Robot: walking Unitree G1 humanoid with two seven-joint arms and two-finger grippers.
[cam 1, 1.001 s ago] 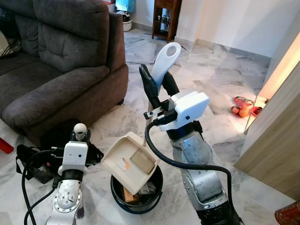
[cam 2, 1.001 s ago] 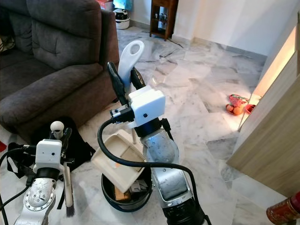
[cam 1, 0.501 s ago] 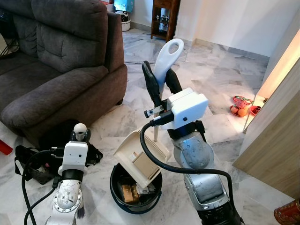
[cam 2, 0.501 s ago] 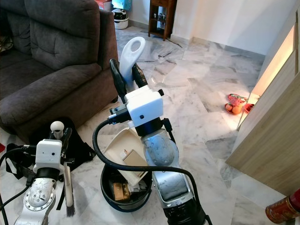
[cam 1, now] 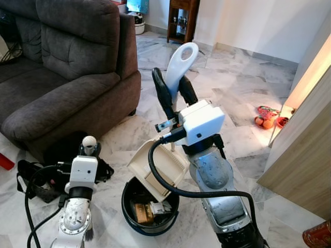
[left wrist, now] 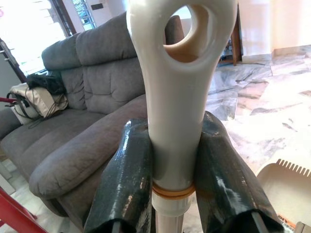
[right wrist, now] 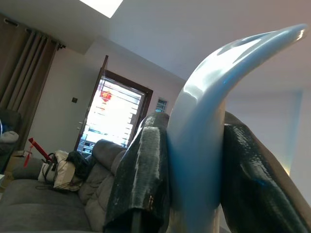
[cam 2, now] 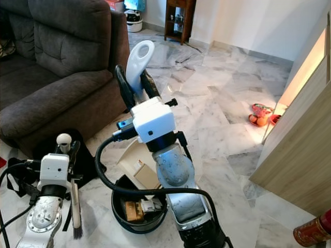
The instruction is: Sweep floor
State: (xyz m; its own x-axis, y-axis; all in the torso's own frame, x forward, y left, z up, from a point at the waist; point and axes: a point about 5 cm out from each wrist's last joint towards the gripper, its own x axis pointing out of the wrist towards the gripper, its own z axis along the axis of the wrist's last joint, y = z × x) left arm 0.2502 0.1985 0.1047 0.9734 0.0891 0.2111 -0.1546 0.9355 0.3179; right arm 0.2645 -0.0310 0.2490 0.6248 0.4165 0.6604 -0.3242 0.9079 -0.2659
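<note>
On your left, beside the grey sofa (cam 1: pixel 62 67), your left gripper (left wrist: pixel 175 160) sat low near the marble floor (cam 1: pixel 243 93), its two black fingers (left wrist: pixel 129 179) pinched on the neck of a pale brush handle (left wrist: pixel 177 73) just below the handle's looped end. From the head camera, the brush (cam 2: pixel 75 204) hung down along that arm with its dark bristles close to the floor, and a round white knob (cam 1: pixel 89 141) stood above the wrist housing. A black bag (cam 1: pixel 39 178) lay on the floor behind that arm, against the foot of the sofa.

At the middle, a black round bin (cam 1: pixel 150 209) stood on the floor with bits of rubbish inside. The cream dustpan (cam 1: pixel 155 165) was tipped steeply over the bin, its toothed edge uppermost and its mouth pointing down into the bin.

To the right of that, your right gripper (cam 1: pixel 173 93) was raised, its fingers (right wrist: pixel 146 170) pressed against both sides of the dustpan's long white handle (cam 1: pixel 181 62), whose looped end rose above the fingertips. Further right, oranges on a red dish lay near a wooden cabinet side (cam 1: pixel 305 150).
</note>
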